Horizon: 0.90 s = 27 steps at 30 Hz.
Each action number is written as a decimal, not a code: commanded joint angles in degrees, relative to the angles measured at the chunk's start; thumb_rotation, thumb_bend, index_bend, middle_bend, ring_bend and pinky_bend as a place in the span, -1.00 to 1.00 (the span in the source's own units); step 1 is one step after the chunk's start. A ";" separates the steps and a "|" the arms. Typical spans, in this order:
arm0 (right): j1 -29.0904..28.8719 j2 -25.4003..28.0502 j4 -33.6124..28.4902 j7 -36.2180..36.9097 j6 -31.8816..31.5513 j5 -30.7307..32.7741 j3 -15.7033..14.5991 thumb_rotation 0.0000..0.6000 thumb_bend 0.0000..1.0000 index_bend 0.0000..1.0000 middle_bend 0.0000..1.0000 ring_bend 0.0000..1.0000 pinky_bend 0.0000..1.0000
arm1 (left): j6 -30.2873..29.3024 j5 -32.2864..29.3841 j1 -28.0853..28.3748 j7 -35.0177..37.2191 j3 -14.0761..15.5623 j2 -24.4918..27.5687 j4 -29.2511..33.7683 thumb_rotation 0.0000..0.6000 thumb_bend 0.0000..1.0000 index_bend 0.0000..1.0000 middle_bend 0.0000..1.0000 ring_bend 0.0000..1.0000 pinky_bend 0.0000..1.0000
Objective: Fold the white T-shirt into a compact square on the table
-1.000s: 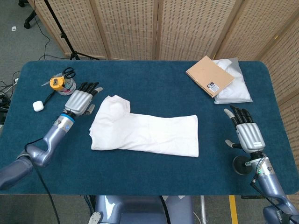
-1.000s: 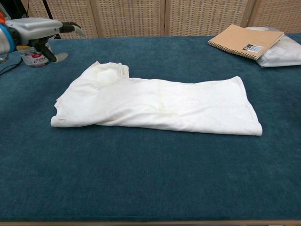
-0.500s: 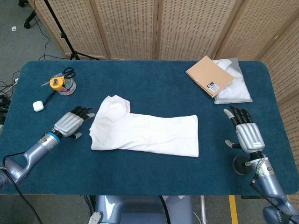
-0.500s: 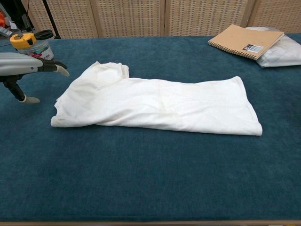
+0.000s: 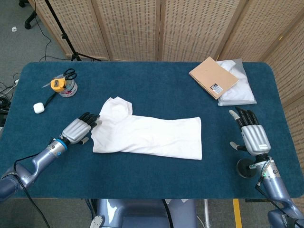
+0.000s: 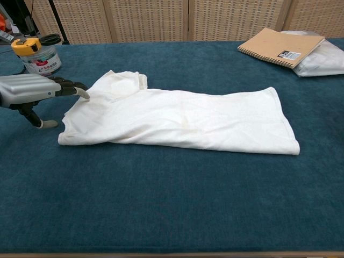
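The table (image 5: 156, 90) has a dark blue fuzzy top. The white shirt (image 5: 147, 134) lies flat near the middle of it, folded into a long strip. The collar end is on the left, and the straight hem is on the right.

The left hand (image 5: 79, 128) is just beside the collar end. Its fingers (image 6: 70, 85) are stretched out and reach the edge of the shirt. They hold nothing. The right hand (image 5: 252, 135) is near the right edge of the table, well apart from the shirt. Its fingers are spread out and hold nothing.

At the far right corner a brown notebook (image 5: 213, 77) lies on a white bag (image 5: 240, 90). At the far left there is a jar (image 5: 64, 86) with a yellow tape measure and scissors (image 5: 69, 74) on top. A small white thing (image 5: 39, 108) lies near it.

Behind the table stand tan woven screens (image 5: 190, 28). The floor (image 5: 19, 42) is grey, and black cables lie on it.
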State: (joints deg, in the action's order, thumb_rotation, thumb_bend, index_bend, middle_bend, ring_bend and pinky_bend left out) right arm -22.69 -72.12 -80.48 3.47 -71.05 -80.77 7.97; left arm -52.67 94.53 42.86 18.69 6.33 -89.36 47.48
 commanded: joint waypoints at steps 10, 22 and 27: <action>0.04 0.07 -0.09 0.05 0.10 -0.10 0.06 1.00 -0.89 -1.00 -1.00 -1.00 -1.00 | -0.45 0.04 0.60 0.88 -0.36 -2.64 -2.69 1.00 -0.16 -0.64 -1.00 -1.00 -1.00; 0.13 0.12 -0.17 0.54 -0.11 -0.49 0.08 1.00 -0.89 -1.00 -1.00 -1.00 -1.00 | -2.33 -0.68 -0.92 1.10 -0.71 -7.15 -8.67 1.00 -0.17 -0.45 -1.00 -1.00 -1.00; 0.14 0.08 -0.09 0.72 -0.11 -0.59 0.06 1.00 -0.89 -1.00 -1.00 -1.00 -1.00 | -2.83 -1.27 -1.52 2.60 -1.11 -9.45 -11.54 1.00 -0.15 -0.26 -1.00 -1.00 -1.00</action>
State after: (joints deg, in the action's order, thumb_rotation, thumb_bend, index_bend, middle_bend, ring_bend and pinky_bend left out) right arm -22.55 -72.04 -80.57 4.20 -71.16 -81.36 8.02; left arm -55.24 93.49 41.57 20.85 5.40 -98.22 36.59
